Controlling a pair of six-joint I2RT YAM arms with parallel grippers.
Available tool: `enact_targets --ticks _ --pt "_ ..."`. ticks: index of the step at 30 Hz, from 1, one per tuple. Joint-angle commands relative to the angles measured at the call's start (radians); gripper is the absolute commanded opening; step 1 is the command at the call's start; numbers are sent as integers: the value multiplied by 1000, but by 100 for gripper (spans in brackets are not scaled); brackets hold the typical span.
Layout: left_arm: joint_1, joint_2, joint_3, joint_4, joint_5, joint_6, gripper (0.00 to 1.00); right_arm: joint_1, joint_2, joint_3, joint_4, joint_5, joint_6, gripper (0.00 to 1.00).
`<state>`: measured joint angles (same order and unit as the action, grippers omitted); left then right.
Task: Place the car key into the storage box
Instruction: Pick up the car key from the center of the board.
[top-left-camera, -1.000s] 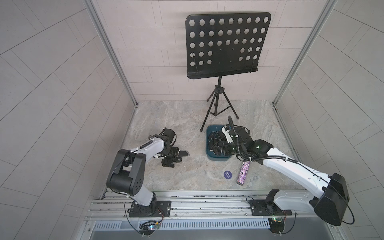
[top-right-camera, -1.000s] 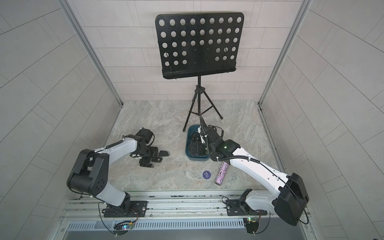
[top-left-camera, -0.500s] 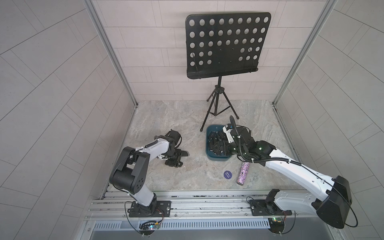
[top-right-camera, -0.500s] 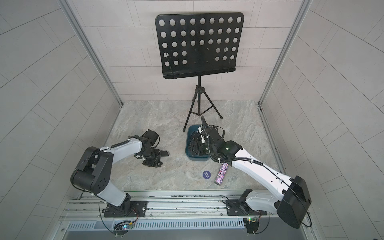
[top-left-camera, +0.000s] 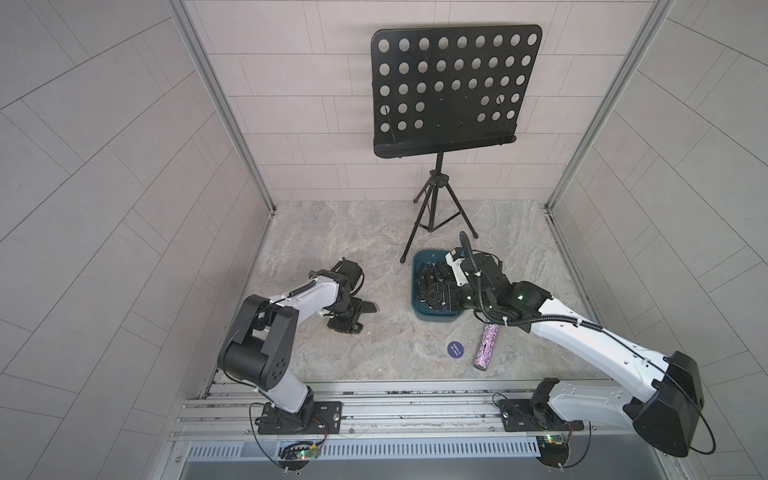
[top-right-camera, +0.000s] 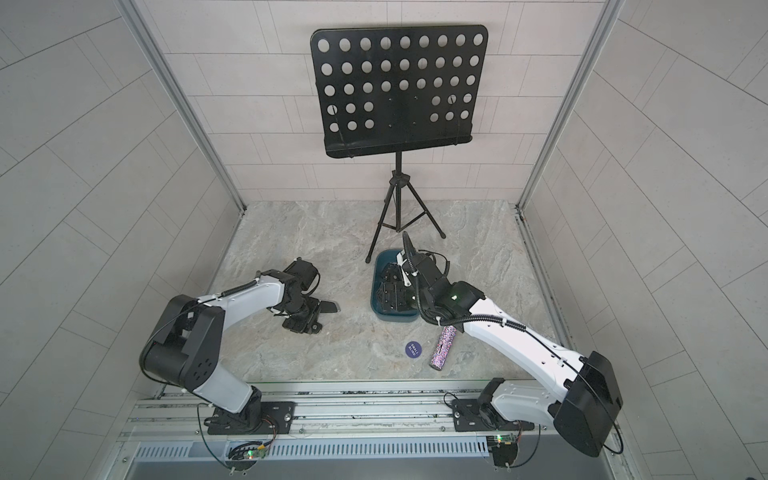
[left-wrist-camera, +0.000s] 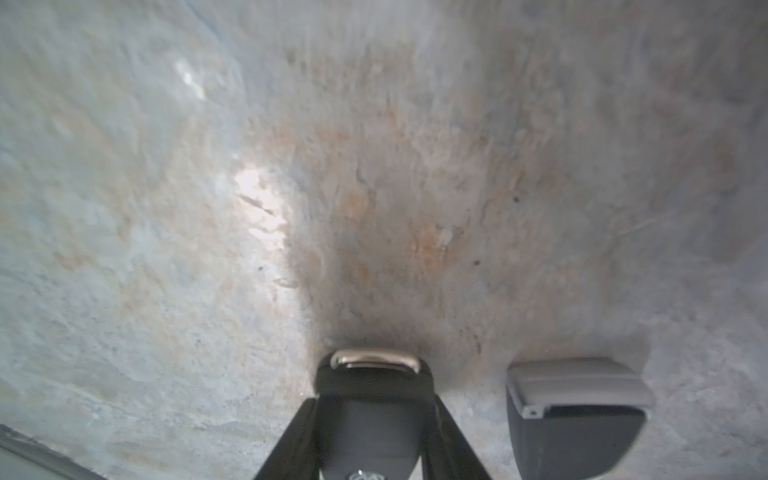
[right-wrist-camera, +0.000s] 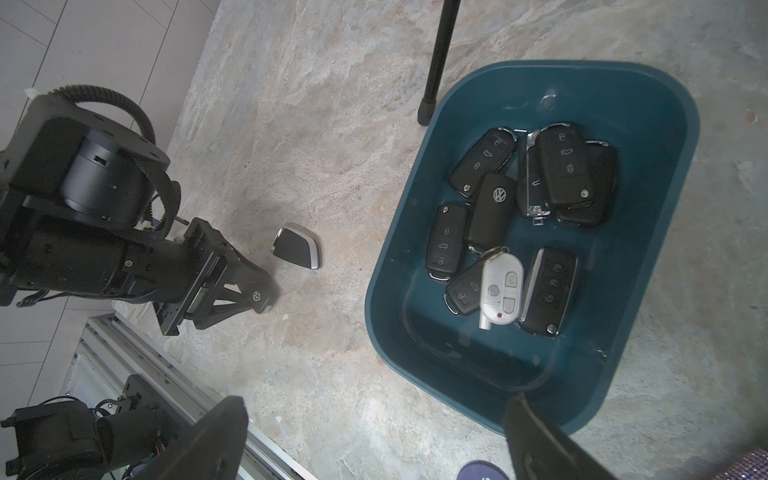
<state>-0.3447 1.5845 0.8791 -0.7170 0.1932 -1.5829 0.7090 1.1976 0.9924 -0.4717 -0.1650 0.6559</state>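
Our left tool (left-wrist-camera: 374, 401) pinches the car key (left-wrist-camera: 374, 376), a black fob held low against the surface (left-wrist-camera: 208, 208), well apart from the storage box (right-wrist-camera: 399, 232). We should lift straight up first, so the silver-edged fob (right-wrist-camera: 297, 251) just beside it is not dragged. Then we carry across and release low over a bare corner of the box, clear of the fobs (right-wrist-camera: 490, 208) inside. Our right tool (right-wrist-camera: 374, 440) hangs spread above the box, so we must steer around it.
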Motion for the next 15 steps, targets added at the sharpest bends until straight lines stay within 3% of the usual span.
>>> enact_targets --ticks 1,8,15 --pt "-2 -66 27 -65 -35 18 33 6 -14 9 -13 11 8 100" --pt "-11 -156 76 -96 -46 77 33 6 -13 6 -12 2 7 99" --pt "-76 -108 221 -91 -35 203 33 6 -12 -2 -22 6 9 100"
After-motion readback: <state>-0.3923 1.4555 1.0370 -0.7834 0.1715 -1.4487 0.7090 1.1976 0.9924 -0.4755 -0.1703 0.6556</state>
